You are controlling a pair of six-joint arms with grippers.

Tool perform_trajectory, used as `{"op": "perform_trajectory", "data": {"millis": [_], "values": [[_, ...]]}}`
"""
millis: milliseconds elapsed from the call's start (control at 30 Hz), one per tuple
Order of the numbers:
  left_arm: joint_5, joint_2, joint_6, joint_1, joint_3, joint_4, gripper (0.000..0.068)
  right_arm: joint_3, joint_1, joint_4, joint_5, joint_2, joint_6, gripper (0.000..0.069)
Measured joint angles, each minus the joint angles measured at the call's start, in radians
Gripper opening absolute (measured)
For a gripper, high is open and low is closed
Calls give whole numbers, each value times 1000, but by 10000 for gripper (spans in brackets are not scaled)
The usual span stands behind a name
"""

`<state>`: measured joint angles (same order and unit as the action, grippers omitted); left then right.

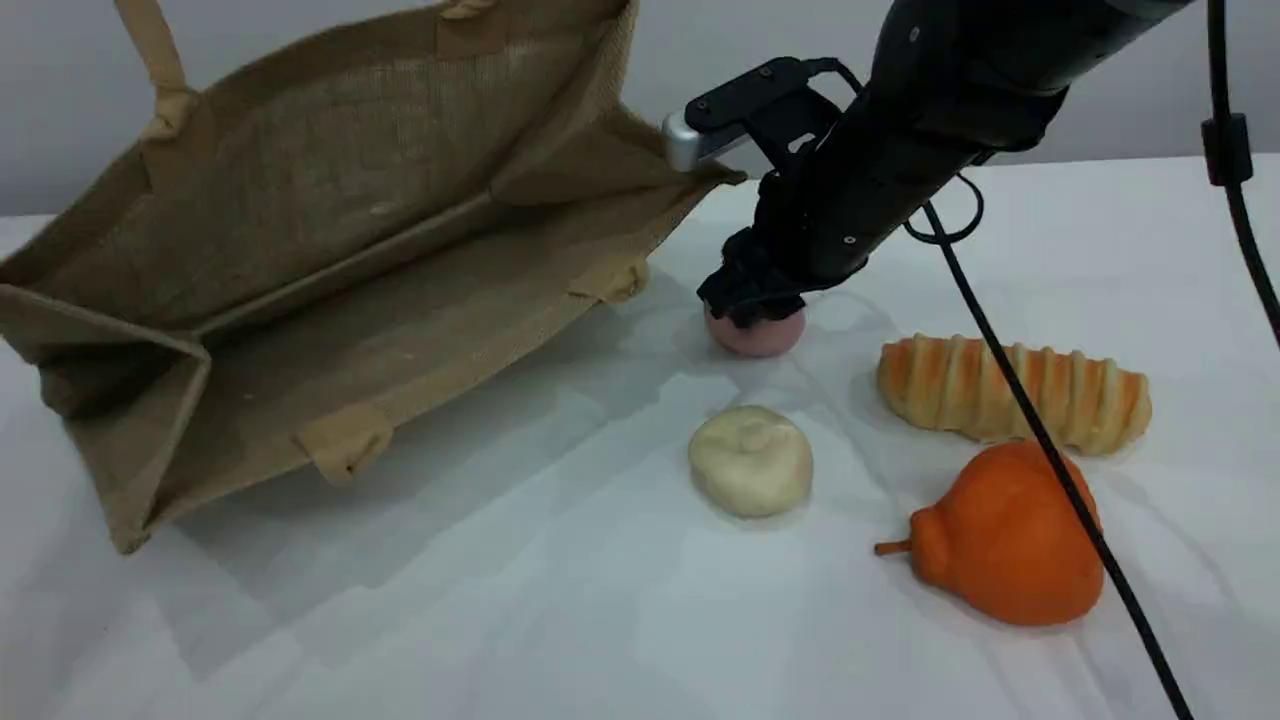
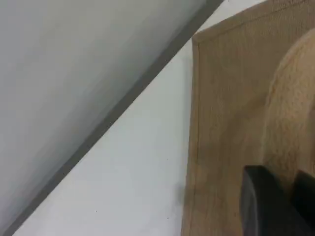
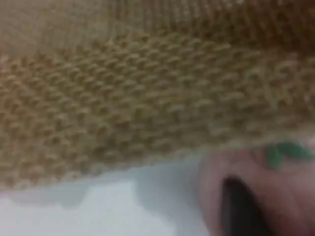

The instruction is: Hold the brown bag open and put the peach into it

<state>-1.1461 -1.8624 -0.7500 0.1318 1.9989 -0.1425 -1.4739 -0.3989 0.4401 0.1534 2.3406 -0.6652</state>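
The right gripper [image 1: 752,308] is down on top of the peach [image 1: 758,335]. Its dark fingers sit on the pink ball, and in the right wrist view a dark fingertip [image 3: 241,211] presses against the pink skin by the little green leaf mark. It looks like it is grabbing the peach, which sits on the white table [image 1: 560,600].

The peach lies just past the near edge of the brown bag [image 1: 330,260]. In the right wrist view the woven edge of the bag fills the top, right up against the peach.

The bag lies on its side with its mouth open toward the fruit. One beige handle [image 1: 150,50] goes up at the top left. The left gripper [image 2: 275,206] is out of the scene view. In its own view its dark tip sits against the bag's cloth beside a beige strap [image 2: 290,108]. It is closed tight, but I cannot tell what it pinches.

Near the peach sits a cream-white lumpy ball [image 1: 750,460]. To the right lie a striped bread [image 1: 1010,390] and an orange pear [image 1: 1010,540]. A black cable [image 1: 1050,450] crosses over them. The front left of the table is open room.
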Motion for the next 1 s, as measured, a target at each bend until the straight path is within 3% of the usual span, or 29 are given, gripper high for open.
{"op": "perform_trajectory", "data": {"millis": [100, 167, 333, 467, 667, 867, 1000], "values": [[0, 0, -2, 0, 0, 0, 90, 0, 0, -1, 24, -13, -1, 50], [0, 0, -2, 0, 0, 0, 90, 0, 0, -1, 52, -32, -1, 28], [-1, 0, -3, 0, 0, 0, 90, 1, 0, -50, 160, -127, 41, 24], [-18, 0, -6, 0, 0, -6, 90, 8, 0, -152, 265, -219, 161, 24], [-26, 0, -49, 0, 0, -80, 90, 71, 0, -356, 402, -374, 381, 24], [-25, 0, -66, 44, 0, -120, 90, 200, -13, -381, 356, -578, 450, 24], [-22, 0, -76, 88, 0, -119, 90, 300, -74, -324, 316, -722, 444, 24]]}}
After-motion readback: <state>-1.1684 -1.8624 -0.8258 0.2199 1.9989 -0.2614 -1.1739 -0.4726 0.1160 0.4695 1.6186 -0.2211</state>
